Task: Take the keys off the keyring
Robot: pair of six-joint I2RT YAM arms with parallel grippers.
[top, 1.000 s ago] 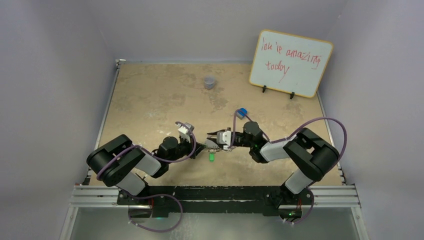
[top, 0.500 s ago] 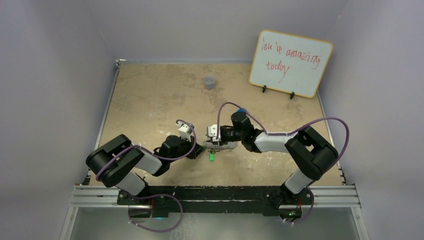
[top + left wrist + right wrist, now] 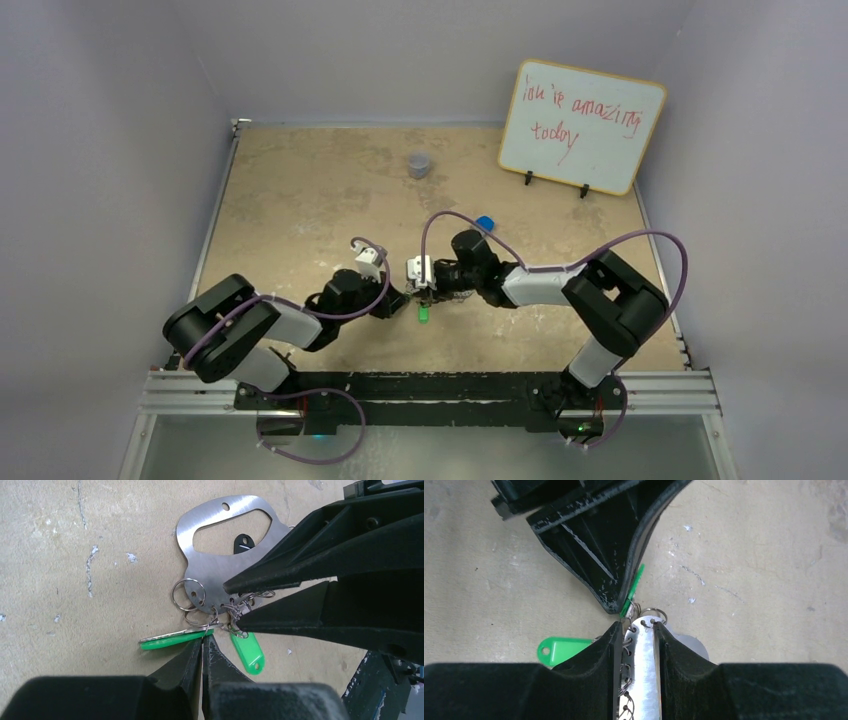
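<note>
From my end the keyring (image 3: pixel 205 575) looks like brushed, satiny metal. The keys (image 3: pixel 247 652) have glossy green plastic heads, the table (image 3: pixel 75 580) is rough matt beige, and the left gripper (image 3: pixel 616 609) is scuffed matt black plastic.

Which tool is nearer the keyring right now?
Right. The right tool is open around the keyring, a finger to each side. The left tool, shut, sits just off its holed edge at the green keys.

Lab cell: walled table (image 3: pixel 300 200), whiteboard (image 3: pixel 580 125)
</note>
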